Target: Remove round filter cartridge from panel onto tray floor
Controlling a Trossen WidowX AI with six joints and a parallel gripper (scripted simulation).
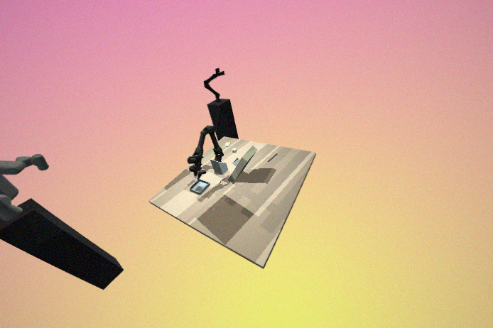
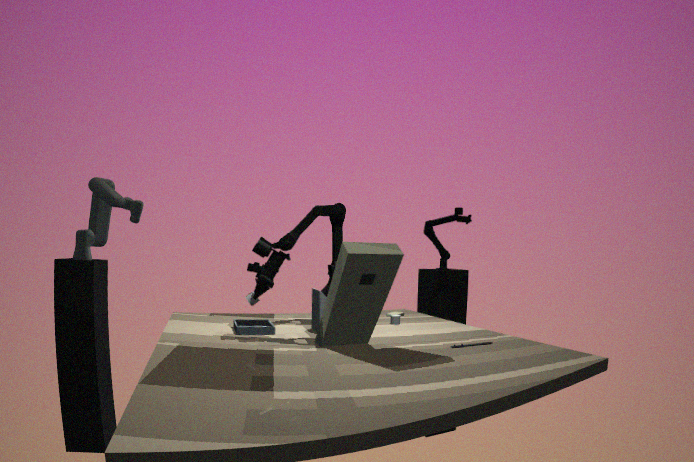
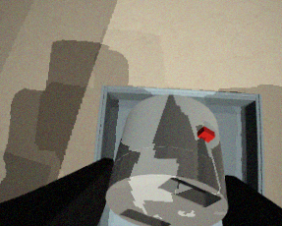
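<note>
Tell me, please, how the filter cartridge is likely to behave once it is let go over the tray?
The filter cartridge is a round cylinder, so it would probably roll if it lands on its side. The tray has raised walls that should stop it. It looks rigid: held in the gripper, its curved wall shows no dent between the jaws.

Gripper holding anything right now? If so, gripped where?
Yes. The gripper is shut on the round filter cartridge, fingers clamped on opposite sides of its curved wall near the slotted end, above the tray.
</note>
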